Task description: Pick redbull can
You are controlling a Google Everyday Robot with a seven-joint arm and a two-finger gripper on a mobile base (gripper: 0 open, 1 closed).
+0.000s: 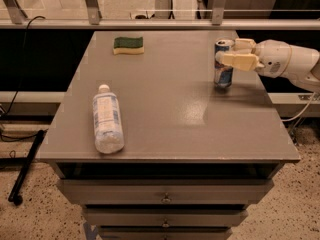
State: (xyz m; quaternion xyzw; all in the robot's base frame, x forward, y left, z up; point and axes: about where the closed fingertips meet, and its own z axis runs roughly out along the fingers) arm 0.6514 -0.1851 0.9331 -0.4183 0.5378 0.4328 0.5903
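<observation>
Grey counter (pixel 170 89) tops a stack of drawers (pixel 165 191) on a speckled floor. The redbull can (pixel 223 75) stands upright at the far right. The hand (pixel 227 52) reaches around its top from the right; it is pinching the can. A bottle (pixel 107 120) lies near left.

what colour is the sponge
Green on top, yellow below, in the camera view. The sponge lies far from the gripper at the can.

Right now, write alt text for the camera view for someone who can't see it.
The robot's hand, extended from the right, is at the upright redbull can at the right rear of a gray table. A water bottle lies on its side front left; a green sponge sits at the back.
</observation>
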